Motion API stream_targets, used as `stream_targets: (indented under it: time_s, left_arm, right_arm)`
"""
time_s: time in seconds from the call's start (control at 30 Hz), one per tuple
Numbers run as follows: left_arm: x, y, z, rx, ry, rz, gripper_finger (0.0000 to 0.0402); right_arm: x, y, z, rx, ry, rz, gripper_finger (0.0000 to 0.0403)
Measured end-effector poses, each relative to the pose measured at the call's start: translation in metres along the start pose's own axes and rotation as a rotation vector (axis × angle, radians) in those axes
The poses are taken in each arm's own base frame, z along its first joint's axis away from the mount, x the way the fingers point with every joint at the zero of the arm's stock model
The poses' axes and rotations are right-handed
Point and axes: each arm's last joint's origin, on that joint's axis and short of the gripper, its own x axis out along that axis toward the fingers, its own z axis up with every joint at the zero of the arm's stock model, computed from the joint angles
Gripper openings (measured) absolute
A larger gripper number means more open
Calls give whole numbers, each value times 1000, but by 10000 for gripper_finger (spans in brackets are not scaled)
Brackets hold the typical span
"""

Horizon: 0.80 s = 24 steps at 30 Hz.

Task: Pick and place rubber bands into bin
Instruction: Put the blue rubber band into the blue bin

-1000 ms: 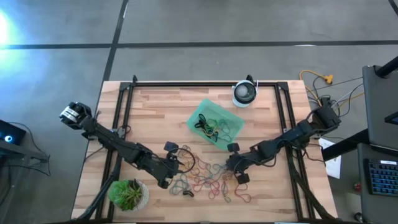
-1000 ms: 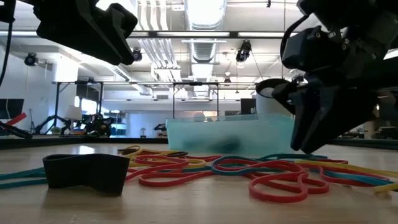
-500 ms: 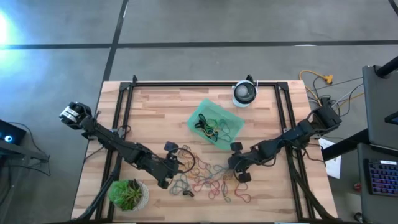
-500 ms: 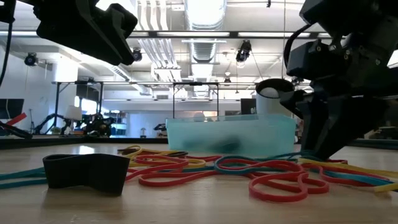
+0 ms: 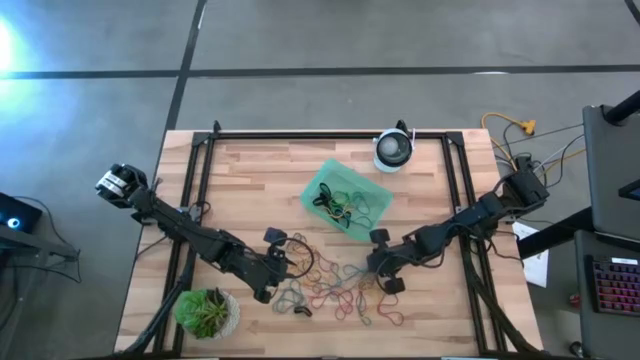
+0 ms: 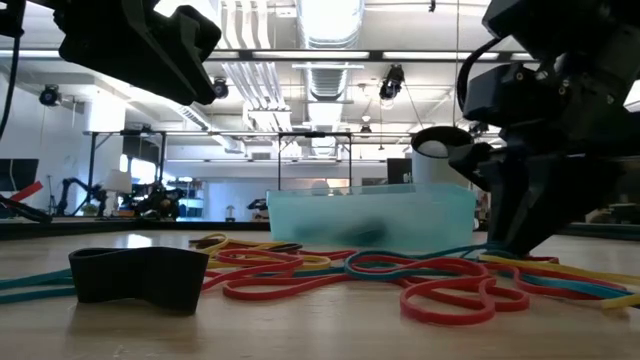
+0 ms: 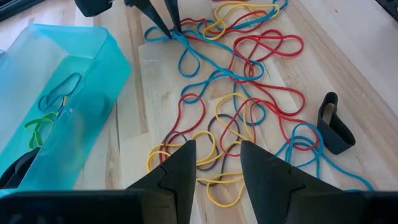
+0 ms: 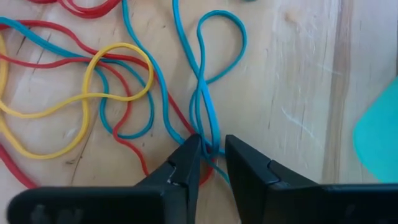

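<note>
Many rubber bands (image 5: 335,285) loose on the bench (image 5: 250,170), right gripper (image 8: 210,158) down in the pile, bin (image 5: 346,198) close by.

Bands lie tangled, red, yellow, blue and dark loops, spread between the two arms just in front of the bin; a few more sit inside the bin, a shallow translucent mint-green tray. Right fingers (image 8: 186,165) nearly closed, closing on a blue band (image 8: 205,93) at the pile's bin-side edge. Left gripper (image 7: 214,162) hovers over the pile's other side, fingers open, holding nothing. Wide black band (image 6: 140,275) stands on edge at the pile's near side. Round white-and-black device (image 5: 393,150) sits behind the bin, potted plant (image 5: 207,312) at the bench's front left corner.
</note>
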Motion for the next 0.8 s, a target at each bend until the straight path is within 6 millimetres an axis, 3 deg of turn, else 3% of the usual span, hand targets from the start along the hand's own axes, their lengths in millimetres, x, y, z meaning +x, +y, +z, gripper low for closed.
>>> stream_targets:
  time_s: [0.33, 0.57, 0.8]
  left_arm:
    - [0, 0, 0, -1, 1, 1, 111]
    - [0, 0, 0, -1, 1, 0, 111]
    - [0, 0, 0, -1, 1, 1, 111]
  right_arm:
    - [-3, 0, 0, -14, -7, -1, 10]
    - [-5, 0, 5, 17, -53, 9, 15]
    - [-5, 0, 4, 34, -63, 10, 52]
